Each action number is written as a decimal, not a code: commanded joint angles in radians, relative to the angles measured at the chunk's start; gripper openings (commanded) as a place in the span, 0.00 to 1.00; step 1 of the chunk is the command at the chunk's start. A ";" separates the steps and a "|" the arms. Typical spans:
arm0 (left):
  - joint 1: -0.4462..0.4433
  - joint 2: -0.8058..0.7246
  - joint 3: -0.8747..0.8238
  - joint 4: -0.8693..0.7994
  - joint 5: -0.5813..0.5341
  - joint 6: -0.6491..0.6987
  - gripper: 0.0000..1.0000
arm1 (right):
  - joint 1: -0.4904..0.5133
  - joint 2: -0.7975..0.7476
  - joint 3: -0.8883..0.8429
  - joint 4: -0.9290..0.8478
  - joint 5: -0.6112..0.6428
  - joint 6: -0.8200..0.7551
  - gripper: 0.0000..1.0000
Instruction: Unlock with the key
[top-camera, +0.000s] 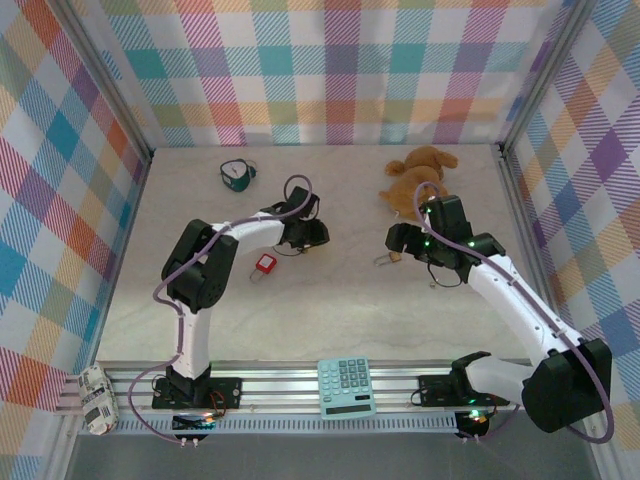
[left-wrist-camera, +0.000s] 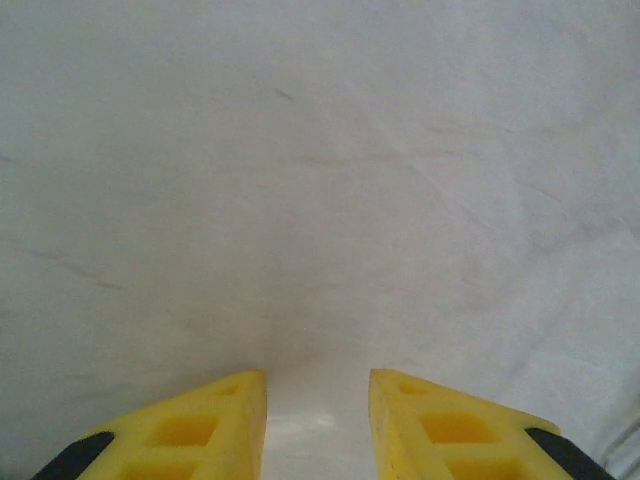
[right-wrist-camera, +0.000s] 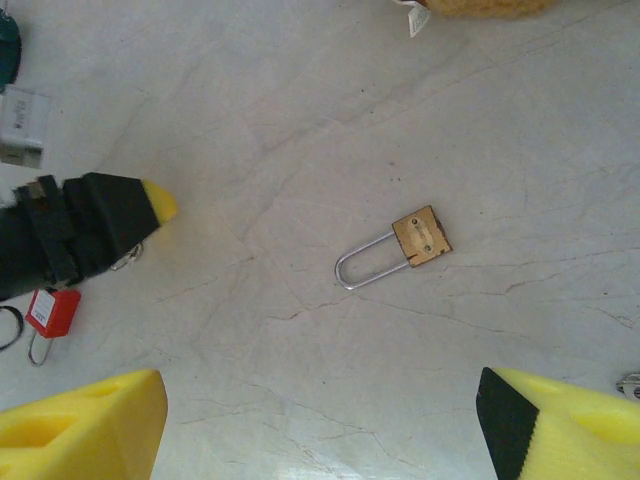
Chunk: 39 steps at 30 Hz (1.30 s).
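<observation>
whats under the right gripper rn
The brass padlock lies flat on the bare table, below the open right gripper and between its spread fingers. Anything beneath the padlock itself is covered.

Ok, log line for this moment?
left gripper: partly closed, over bare table | right gripper: open, above brass padlock with silver shackle | red square padlock: lying free

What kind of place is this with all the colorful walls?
Probably a robot practice booth: a left arm and right arm bolted to a metal rail, checkered walls around the table, props like a plush toy.
</observation>
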 joint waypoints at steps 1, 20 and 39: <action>-0.055 -0.004 -0.061 0.048 0.079 -0.071 0.32 | 0.005 -0.027 0.014 -0.034 0.015 -0.023 0.82; 0.124 -0.691 -0.366 -0.220 -0.369 0.056 0.64 | 0.263 0.267 0.132 0.051 0.152 0.163 0.66; 0.159 -1.422 -0.861 -0.293 -0.525 -0.106 0.86 | 0.498 0.922 0.691 -0.053 0.224 0.288 0.32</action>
